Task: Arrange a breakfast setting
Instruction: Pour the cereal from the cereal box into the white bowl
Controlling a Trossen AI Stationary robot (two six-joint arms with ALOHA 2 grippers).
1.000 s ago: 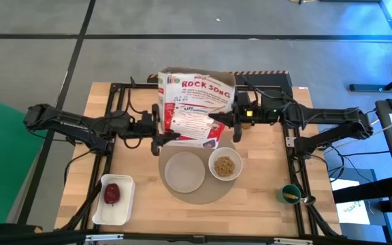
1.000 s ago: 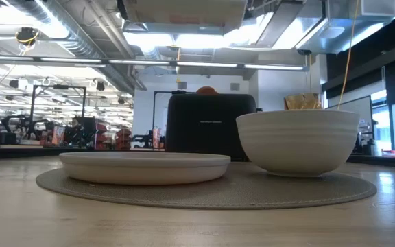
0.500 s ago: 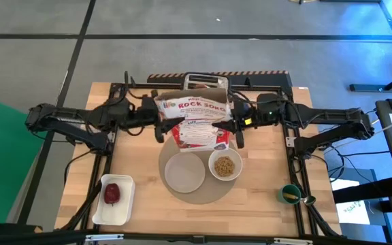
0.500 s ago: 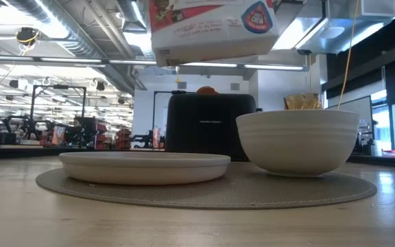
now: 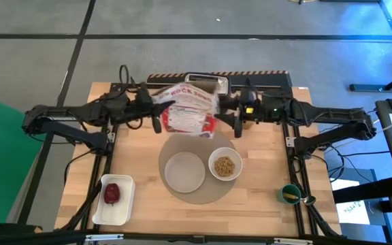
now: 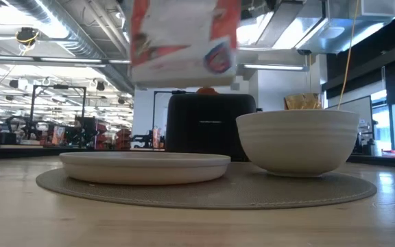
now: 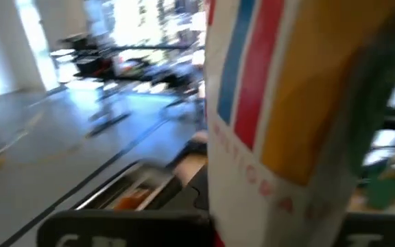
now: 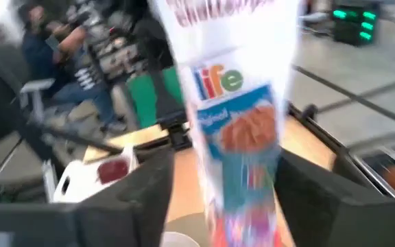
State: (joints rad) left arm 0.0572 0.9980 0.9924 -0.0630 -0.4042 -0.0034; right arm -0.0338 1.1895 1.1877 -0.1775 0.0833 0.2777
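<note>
Two dark arms meet at the far middle of the wooden table [image 5: 264, 204], the left gripper [image 5: 156, 117] clamped on one side of a cereal box [image 5: 188, 116] held in the air, the right gripper opening to let go of it. Nearer lies the round grey placemat [image 5: 196, 194], carrying a white plate [image 5: 184, 171] and, just right of it, a white bowl [image 5: 225, 165] of cereal. At near left, a red apple [image 5: 111, 194] sits in a white tray [image 5: 126, 204].

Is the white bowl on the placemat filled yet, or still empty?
Filled: the high view shows tan cereal inside the bowl, beside the bare plate.
</note>
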